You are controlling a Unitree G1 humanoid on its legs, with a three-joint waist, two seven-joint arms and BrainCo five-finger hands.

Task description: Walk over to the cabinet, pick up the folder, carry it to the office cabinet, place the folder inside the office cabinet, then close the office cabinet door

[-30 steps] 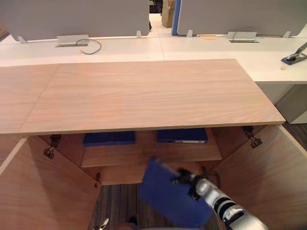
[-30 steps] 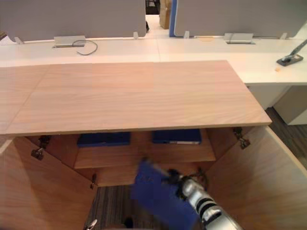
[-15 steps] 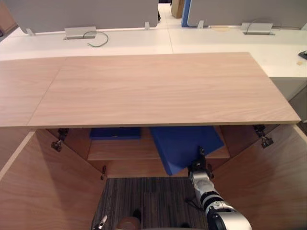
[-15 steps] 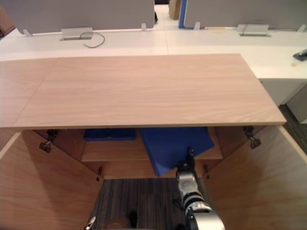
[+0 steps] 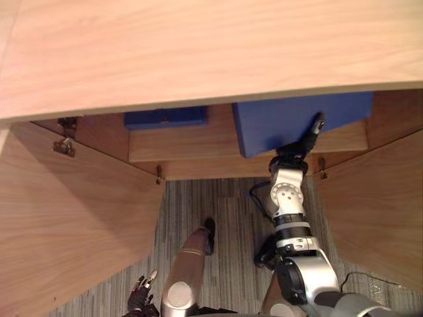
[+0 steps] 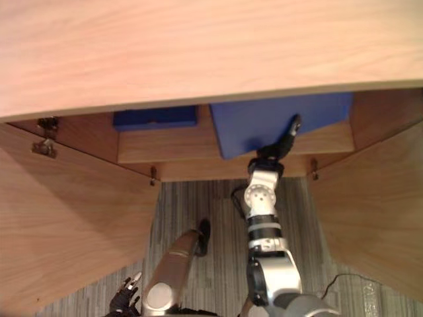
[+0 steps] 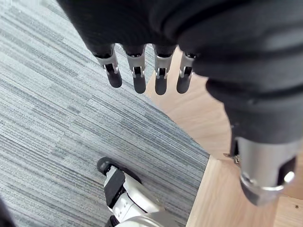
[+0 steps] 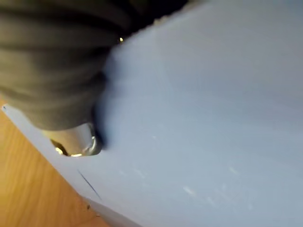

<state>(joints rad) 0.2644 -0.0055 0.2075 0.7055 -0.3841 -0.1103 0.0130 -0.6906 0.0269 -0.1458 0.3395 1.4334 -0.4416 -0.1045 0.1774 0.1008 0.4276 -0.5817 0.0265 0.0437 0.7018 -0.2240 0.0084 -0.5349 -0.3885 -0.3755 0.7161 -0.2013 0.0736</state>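
Note:
The blue folder (image 5: 284, 122) lies on the cabinet's inner shelf (image 5: 178, 142), under the wooden top (image 5: 198, 46), its near corner past the shelf's front edge. My right hand (image 5: 301, 142) holds that near edge, the thumb lying on the cover; the right wrist view has the blue cover (image 8: 213, 118) pressed against the hand. Low beside me hangs my left hand (image 5: 140, 294), fingers (image 7: 142, 71) straight and holding nothing, above the grey carpet.
A second blue folder (image 5: 165, 117) lies on the same shelf to the left. Both cabinet doors stand open, the left door (image 5: 59, 218) and the right door (image 5: 377, 205) flanking the striped grey carpet (image 5: 225, 224).
The camera has tipped down toward the floor. My right arm has reached forward, and the folder has gone from tilted in front of the shelf to lying further in on it.

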